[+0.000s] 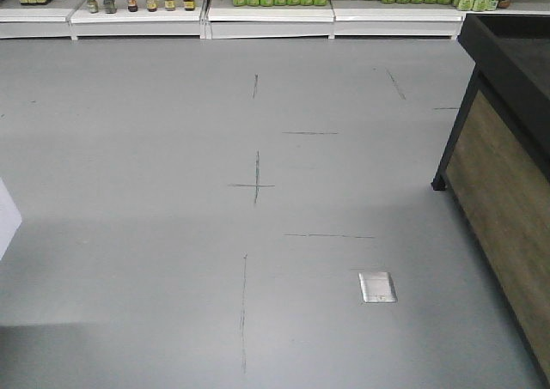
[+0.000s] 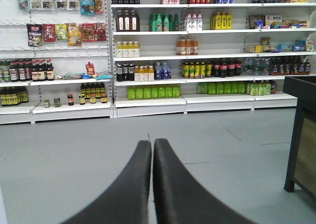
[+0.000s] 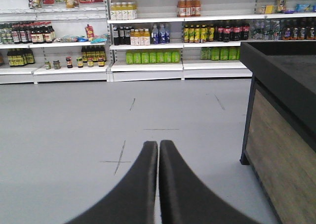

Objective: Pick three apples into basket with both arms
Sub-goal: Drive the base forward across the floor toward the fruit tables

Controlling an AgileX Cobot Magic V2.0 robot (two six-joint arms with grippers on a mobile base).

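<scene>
You see the left black finger gripper (image 2: 151,144) with its two curved fingers (image 2: 132,184) pressed together along their length, and nothing is between them. The right black finger gripper (image 3: 158,146) is the same: tips touching, holding nothing. Both point over the smooth grey floor (image 1: 129,148) toward the white store shelves (image 2: 148,103) filled with bottles. A black-topped stand with a wooden side panel (image 3: 281,145) is at the right. The dark-red apples and the pale slotted basket appear in no view.
</scene>
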